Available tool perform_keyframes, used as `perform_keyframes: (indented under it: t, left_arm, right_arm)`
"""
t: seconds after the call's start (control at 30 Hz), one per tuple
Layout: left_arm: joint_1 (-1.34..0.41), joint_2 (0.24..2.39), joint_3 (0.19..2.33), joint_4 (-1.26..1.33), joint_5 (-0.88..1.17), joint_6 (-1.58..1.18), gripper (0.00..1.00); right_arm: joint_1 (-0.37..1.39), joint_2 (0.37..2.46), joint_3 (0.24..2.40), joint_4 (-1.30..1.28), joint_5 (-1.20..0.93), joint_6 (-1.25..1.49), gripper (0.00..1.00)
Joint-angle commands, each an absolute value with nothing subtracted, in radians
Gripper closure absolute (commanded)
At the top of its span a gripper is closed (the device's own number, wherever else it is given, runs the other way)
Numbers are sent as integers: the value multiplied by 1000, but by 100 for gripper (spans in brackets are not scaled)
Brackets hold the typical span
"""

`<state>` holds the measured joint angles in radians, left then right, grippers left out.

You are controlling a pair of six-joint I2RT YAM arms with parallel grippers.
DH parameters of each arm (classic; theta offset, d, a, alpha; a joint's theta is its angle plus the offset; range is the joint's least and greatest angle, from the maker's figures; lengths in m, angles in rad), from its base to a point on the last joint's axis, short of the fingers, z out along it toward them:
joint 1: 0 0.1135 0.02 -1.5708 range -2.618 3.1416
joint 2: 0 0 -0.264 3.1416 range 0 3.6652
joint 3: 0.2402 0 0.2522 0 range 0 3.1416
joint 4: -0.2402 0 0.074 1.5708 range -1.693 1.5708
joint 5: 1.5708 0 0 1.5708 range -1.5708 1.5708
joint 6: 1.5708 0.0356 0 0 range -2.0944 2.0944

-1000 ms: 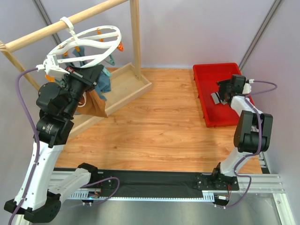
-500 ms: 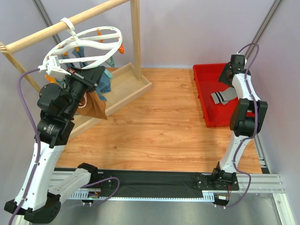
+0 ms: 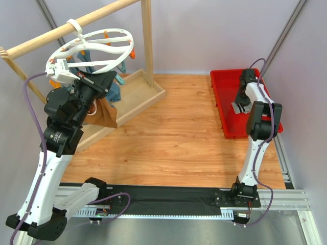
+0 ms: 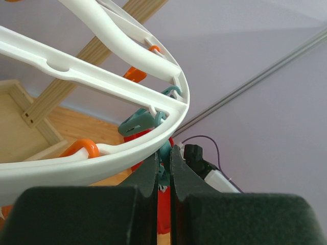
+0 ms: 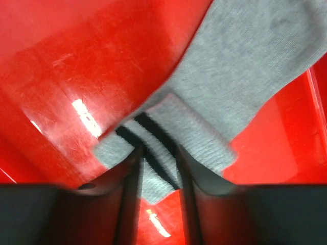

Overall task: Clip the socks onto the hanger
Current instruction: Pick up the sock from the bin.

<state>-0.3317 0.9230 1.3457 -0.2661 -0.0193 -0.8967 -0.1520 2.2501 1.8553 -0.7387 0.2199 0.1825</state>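
Note:
The hanger (image 3: pixel 92 48), a white ring with cross bars, hangs by its hook from the wooden rail. My left gripper (image 3: pixel 64 74) is up at its near-right rim. In the left wrist view my left gripper (image 4: pixel 163 158) is shut on a teal clip (image 4: pixel 164 168) just under the hanger's rim (image 4: pixel 102 163). A grey sock (image 3: pixel 238 107) lies in the red bin (image 3: pixel 225 81). My right gripper (image 3: pixel 241 98) points down onto it. In the right wrist view my right gripper (image 5: pixel 157 163) stands open, its fingers either side of the sock's black-striped cuff (image 5: pixel 158 127), pressing on the bin floor (image 5: pixel 76 61).
The wooden rail frame (image 3: pixel 148 41) stands at the back left on its tray base (image 3: pixel 138 92). A teal-blue cloth (image 3: pixel 115 89) and a brown bag (image 3: pixel 104 115) hang below the hanger. Orange clips (image 4: pixel 135 74) dangle from the ring. The bin's walls surround the right gripper.
My right gripper rose to the bin's far edge, then came down onto the sock's cuff, with its jaws narrowing. My left arm has shifted slightly and stays shut on the clip.

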Motion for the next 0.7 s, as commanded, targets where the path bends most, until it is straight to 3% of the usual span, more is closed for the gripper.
perform_keyframes:
  t: [0.0, 0.07, 0.13, 0.37, 0.4, 0.5, 0.57, 0.6, 0.67]
  left_arm:
    - [-351, 936, 1362, -304, 140, -907, 100]
    - [-351, 937, 1367, -310, 140, -908, 100]
    - [-351, 937, 1374, -318, 141, -905, 100]
    - [-351, 922, 1378, -342, 121, -902, 100]
    - [-351, 920, 1376, -345, 121, -902, 100]
    - [-351, 914, 1374, -353, 114, -899, 100]
    - [-351, 911, 1370, -354, 112, -899, 100]
    - [-351, 911, 1370, -354, 115, -899, 100]
    - [-351, 911, 1373, -356, 118, -897, 100]
  right_arm:
    - [-152, 2270, 1884, -742, 230, 190, 70]
    - [-152, 2255, 1867, -741, 226, 216, 80]
    - [-152, 2215, 1845, -718, 210, 222, 98]
    - [-153, 2094, 1819, -712, 172, 252, 100]
    - [-153, 2086, 1818, -709, 170, 252, 96]
    - [-155, 2112, 1848, -753, 166, 264, 66]
    - [-156, 2137, 1878, -778, 176, 278, 62]
    - [-158, 2138, 1873, -778, 186, 287, 55]
    - [-160, 2144, 1849, -758, 172, 293, 53]
